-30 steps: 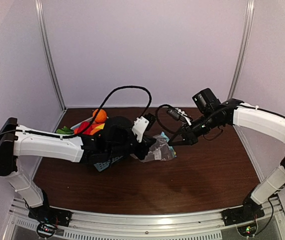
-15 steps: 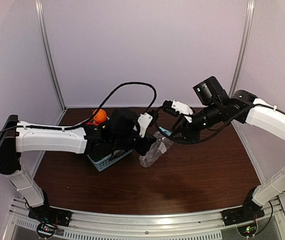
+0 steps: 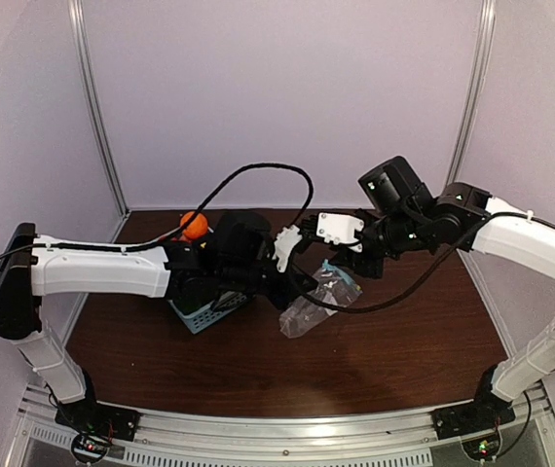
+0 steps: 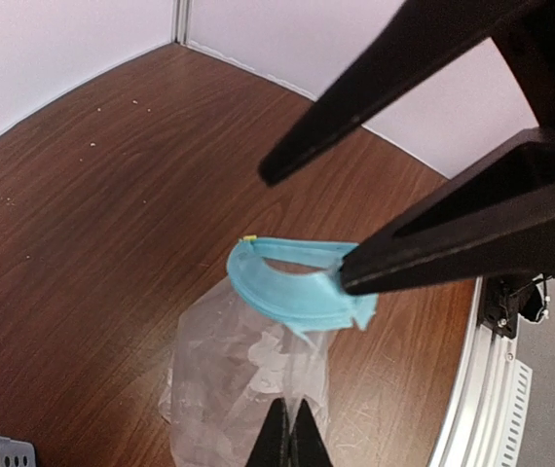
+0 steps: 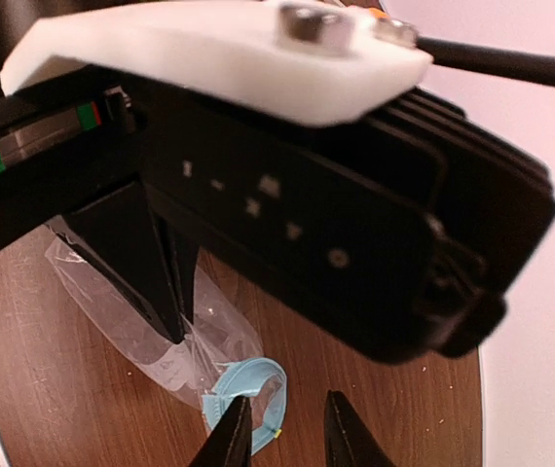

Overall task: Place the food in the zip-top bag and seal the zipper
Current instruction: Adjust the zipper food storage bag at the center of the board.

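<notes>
Zip-top bag clamped between left pincer tips.

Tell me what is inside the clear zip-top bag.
Through the zip-top bag only crinkled clear plastic shows, with nothing coloured inside. Its zipper mouth is looped open. The left tool pinches the bag's left side and covers a little of it there.

Limp clear zip-top bag, zipper open
</notes>
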Tool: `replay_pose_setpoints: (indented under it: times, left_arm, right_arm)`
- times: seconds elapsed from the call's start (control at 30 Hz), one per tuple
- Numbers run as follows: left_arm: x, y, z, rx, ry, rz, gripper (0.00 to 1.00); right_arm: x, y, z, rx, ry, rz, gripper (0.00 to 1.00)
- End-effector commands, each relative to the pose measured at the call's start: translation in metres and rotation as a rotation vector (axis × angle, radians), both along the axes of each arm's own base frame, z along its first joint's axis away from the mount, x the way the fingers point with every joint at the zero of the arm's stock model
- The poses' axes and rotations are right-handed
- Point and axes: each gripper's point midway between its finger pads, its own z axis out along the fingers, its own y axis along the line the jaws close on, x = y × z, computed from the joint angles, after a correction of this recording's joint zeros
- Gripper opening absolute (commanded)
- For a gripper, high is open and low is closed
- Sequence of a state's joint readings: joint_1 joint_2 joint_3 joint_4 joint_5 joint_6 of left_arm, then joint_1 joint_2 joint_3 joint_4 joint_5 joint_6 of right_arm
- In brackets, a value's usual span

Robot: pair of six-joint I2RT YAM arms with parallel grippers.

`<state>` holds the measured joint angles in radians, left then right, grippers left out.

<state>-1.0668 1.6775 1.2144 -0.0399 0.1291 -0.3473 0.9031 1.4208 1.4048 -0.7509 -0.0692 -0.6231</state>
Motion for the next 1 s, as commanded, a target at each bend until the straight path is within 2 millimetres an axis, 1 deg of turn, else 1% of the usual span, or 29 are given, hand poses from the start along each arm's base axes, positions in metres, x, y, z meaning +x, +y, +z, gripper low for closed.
replay_pose_setpoints:
  times: [0.0,0.1,0.2,0.27,0.37,0.43,0.63,0.77,0.9,0.97]
  left_arm:
    - [-0.006,-0.010,0.012,-0.041,0.025,-0.051,0.00]
    - [-0.005,-0.010,0.009,-0.034,0.031,-0.050,0.00]
    - [-0.003,-0.011,0.007,-0.030,0.035,-0.049,0.00]
    - [-0.003,-0.012,0.006,-0.034,0.041,-0.053,0.00]
    - [-0.005,-0.013,0.008,-0.045,0.046,-0.062,0.00]
    - [-0.005,-0.014,0.008,-0.049,0.048,-0.067,0.00]
    - [-0.006,-0.014,0.011,-0.052,0.050,-0.071,0.00]
    - [-0.006,-0.014,0.010,-0.049,0.052,-0.074,0.00]
    - [-0.005,-0.014,0.008,-0.044,0.052,-0.067,0.00]
    - [-0.006,-0.015,0.008,-0.046,0.054,-0.071,0.00]
  right_arm:
    - [-0.002,-0.002,-0.012,-0.085,-0.028,0.045,0.27]
    - [-0.006,-0.004,-0.007,-0.083,-0.022,0.051,0.29]
    - [-0.006,-0.008,0.003,-0.074,-0.030,0.031,0.29]
    - [-0.009,-0.010,0.010,-0.061,-0.023,0.035,0.29]
    - [-0.017,-0.010,0.003,-0.071,0.009,0.062,0.28]
    - [-0.019,-0.011,-0.005,-0.087,0.020,0.070,0.28]
    - [-0.021,-0.012,-0.020,-0.108,0.042,0.075,0.24]
    - [-0.021,-0.014,-0.020,-0.110,0.036,0.074,0.25]
    - [-0.035,-0.015,-0.015,-0.093,0.069,0.120,0.29]
    - [-0.038,-0.016,-0.014,-0.087,0.077,0.127,0.30]
